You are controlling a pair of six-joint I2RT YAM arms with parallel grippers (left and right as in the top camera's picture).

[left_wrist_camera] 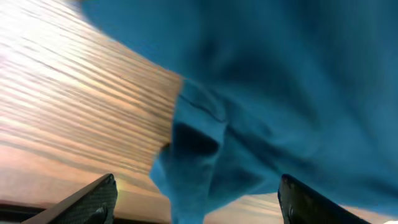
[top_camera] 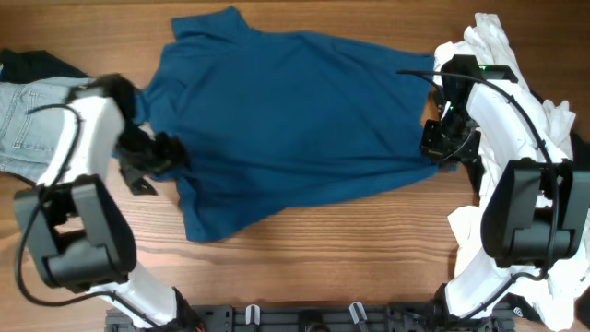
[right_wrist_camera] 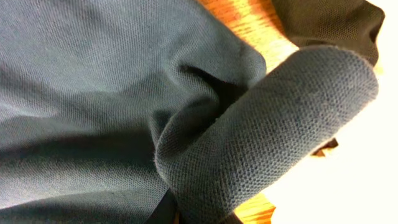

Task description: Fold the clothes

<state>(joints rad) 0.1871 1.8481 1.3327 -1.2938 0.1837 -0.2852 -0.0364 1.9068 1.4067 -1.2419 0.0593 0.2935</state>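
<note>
Shirt: the dark teal shirt [top_camera: 295,120] is lying spread flat across the middle of the wooden table [top_camera: 323,249]; its lower left corner is sticking out toward the near edge.
My left gripper [top_camera: 157,152]: I am holding it at the shirt's left edge; my wrist view is showing my two fingers [left_wrist_camera: 93,200] spread wide apart, with a hemmed fold of teal fabric lying between and ahead of them; I am pinching nothing.
My right gripper [top_camera: 444,138]: I am resting it at the shirt's right edge; a thick roll of fabric is filling my wrist view and hiding my fingers; they are pressed nearly together.
Left side: the light denim shorts [top_camera: 23,124] are lying just beside my left arm.
Right side: a heap of white clothes [top_camera: 493,51] is sitting behind my right arm.
</note>
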